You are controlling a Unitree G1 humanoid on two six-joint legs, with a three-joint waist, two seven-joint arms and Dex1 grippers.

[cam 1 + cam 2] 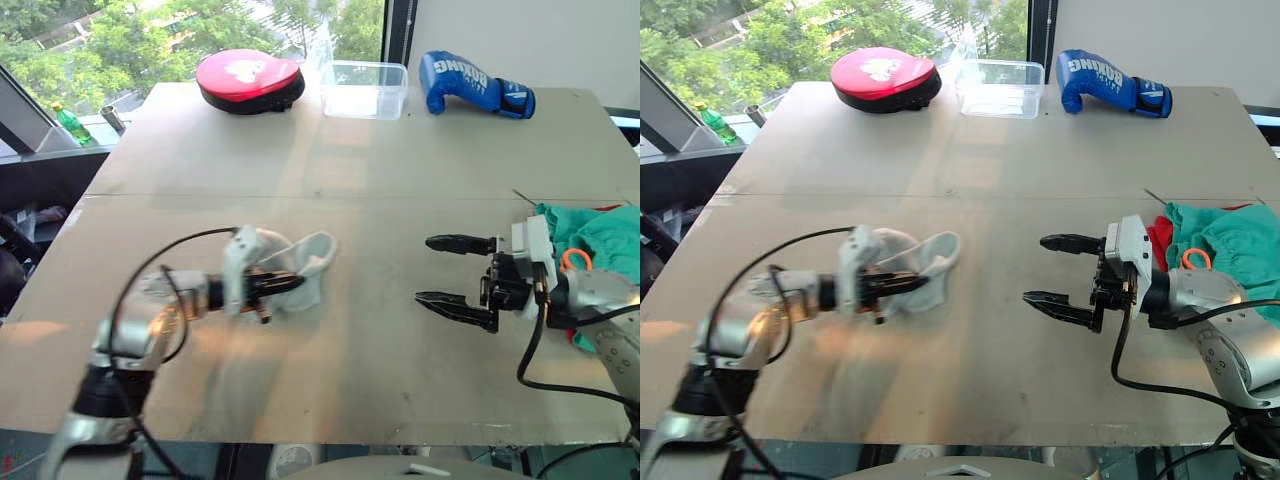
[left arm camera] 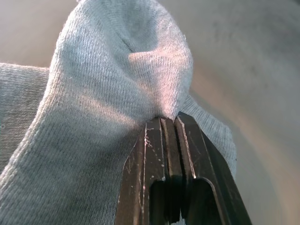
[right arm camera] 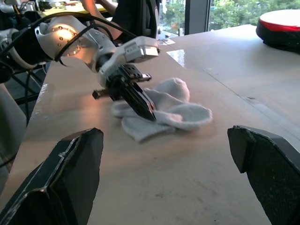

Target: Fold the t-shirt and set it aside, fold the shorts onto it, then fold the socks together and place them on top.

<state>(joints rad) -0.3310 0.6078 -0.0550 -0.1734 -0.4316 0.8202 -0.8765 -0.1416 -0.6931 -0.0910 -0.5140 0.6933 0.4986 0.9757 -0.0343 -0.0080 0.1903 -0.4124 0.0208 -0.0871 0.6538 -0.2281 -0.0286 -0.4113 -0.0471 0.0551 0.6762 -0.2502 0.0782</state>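
the left gripper (image 1: pixel 292 283) lies low over the desk (image 1: pixel 380 160) at about 8 o'clock from the desk's middle, its black fingers (image 2: pixel 161 154) pressed together and clamped on a fold of the socks (image 1: pixel 305 268); the left wrist view shows the grey knit bunched up right at the fingertips. the socks lie in a loose, crumpled heap on the bare desk, one pale end curling away toward 1 o'clock of the gripper. the right gripper (image 1: pixel 447 270) sits at about 4 o'clock from the desk's middle, pointing toward 9 o'clock at the socks, its two fingers spread wide apart with nothing between them and well apart from the sock heap. behind the right wrist, at the desk's 3 o'clock edge, the shorts (image 1: pixel 1230 250) lie in a teal-green pile with an orange drawstring (image 1: pixel 1193 259) loop showing, and a strip of the red t-shirt (image 1: pixel 1158 240) peeks out from under them on the side nearer the gripper. along the far edge, around 12 o'clock, stand a red and black punch pad (image 1: pixel 249 80), a clear plastic tub (image 1: pixel 364 89) just beside it, and a blue boxing glove (image 1: pixel 474 84) toward 1 o'clock. a green bottle (image 1: pixel 72 125) stands off the desk near 10 o'clock.
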